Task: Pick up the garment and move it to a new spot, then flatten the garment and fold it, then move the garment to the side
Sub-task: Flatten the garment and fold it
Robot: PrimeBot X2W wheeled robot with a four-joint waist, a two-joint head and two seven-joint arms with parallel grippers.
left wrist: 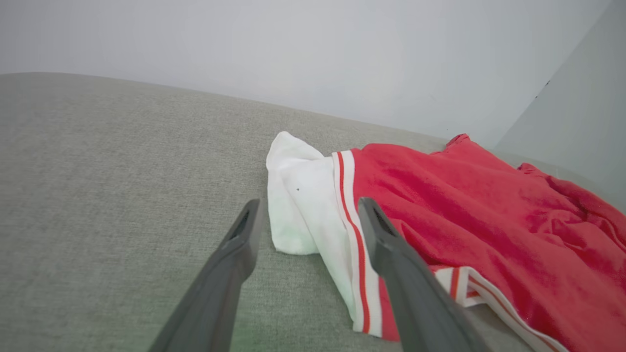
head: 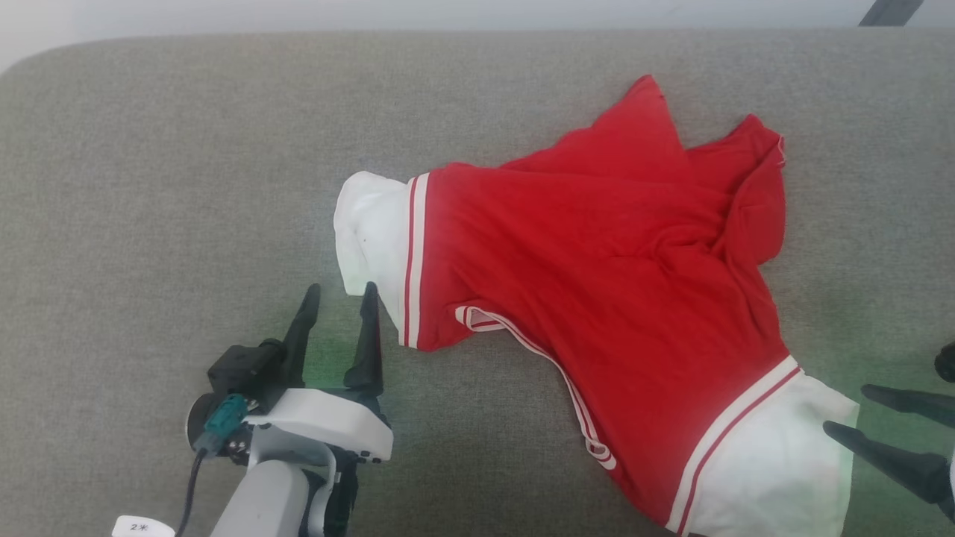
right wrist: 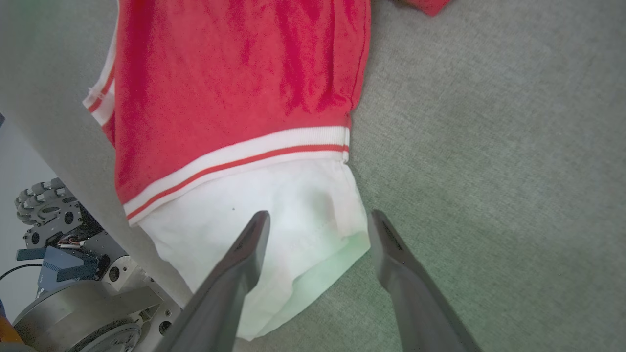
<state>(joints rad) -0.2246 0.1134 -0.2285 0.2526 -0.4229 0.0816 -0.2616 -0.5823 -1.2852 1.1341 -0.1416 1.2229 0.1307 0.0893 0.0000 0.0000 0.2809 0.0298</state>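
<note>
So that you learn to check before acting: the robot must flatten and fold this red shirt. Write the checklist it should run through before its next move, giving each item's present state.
1. Left gripper open and empty: ok, next to the white left sleeve end.
2. Right gripper open and empty: ok, at the white right sleeve end.
3. Shirt lying flat: not ok, bunched and creased at its far right.
4. Shirt folded: not ok.
5. Shirt wholly on the grey cushion: ok, the right sleeve end lies within its near edge.
</note>
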